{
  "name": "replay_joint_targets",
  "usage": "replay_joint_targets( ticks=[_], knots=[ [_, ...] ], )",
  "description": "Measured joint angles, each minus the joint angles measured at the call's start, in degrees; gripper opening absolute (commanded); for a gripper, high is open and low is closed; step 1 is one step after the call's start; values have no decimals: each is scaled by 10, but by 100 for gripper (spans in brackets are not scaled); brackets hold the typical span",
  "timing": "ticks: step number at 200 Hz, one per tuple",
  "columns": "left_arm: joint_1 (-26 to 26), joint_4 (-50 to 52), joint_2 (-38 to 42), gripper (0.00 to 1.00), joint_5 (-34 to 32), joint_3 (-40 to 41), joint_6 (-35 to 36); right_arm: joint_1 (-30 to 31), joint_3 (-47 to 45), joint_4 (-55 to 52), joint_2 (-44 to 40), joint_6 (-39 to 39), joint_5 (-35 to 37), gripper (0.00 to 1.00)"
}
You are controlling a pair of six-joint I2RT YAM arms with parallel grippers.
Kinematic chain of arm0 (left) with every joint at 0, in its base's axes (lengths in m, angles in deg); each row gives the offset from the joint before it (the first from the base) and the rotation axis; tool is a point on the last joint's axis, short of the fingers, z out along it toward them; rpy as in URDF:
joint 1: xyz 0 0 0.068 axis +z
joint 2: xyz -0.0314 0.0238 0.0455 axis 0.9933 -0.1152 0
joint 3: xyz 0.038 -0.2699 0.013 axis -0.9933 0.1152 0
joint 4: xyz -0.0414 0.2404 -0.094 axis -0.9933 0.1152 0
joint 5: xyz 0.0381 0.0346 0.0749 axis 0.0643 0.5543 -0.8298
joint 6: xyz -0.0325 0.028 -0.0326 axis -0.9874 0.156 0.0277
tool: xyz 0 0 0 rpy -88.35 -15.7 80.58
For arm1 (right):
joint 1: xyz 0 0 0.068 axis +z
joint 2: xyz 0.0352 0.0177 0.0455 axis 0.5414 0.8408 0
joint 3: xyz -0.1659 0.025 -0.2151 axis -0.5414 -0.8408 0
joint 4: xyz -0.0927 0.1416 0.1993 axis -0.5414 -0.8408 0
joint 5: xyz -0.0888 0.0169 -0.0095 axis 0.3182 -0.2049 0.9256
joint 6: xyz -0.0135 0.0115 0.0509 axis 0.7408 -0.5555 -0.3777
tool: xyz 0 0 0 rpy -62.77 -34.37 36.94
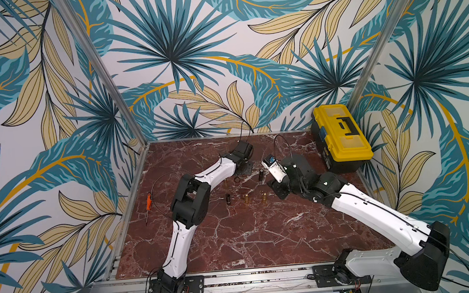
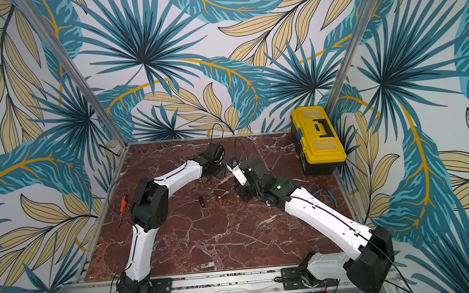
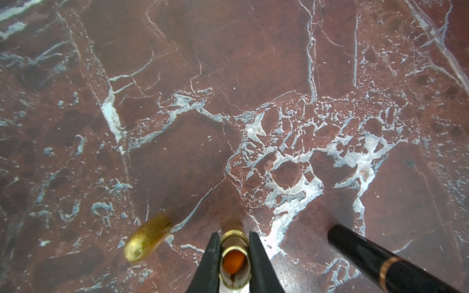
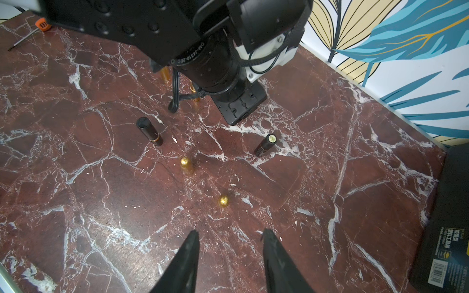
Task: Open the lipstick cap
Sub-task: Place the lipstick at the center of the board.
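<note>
Clamping the uncapped lipstick [image 3: 234,263] at the bench's [image 3: 228,76] far middle, the left end effector [image 3: 234,236] seems to be steadying it, while the right end effector [image 4: 230,232] hangs parted and empty nearby.

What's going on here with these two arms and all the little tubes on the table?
Two robot arms are working with lipsticks on a marble table. The left tool is shut on a gold lipstick whose cap is already off, so the orange stick shows. The right tool hangs open and empty above the table. A black tube and a gold piece stand nearby, with others around them.
</note>
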Motion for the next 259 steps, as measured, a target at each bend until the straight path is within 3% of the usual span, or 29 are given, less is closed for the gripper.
replay_joint_targets(
  ticks=[42,69,114,189,259],
  knots=[
    [-2,-5,3,27,0,12,-2,0,0,0,7,0,0,43],
    [-2,2,3,39,0,17,-2,0,0,0,12,0,0,43],
    [-2,9,3,37,0,19,-1,0,0,0,12,0,0,43],
    [-2,10,7,50,13,19,-8,0,0,0,12,0,0,43],
    [-2,19,135,54,76,17,-30,0,0,0,-17,0,0,43]
  ],
)
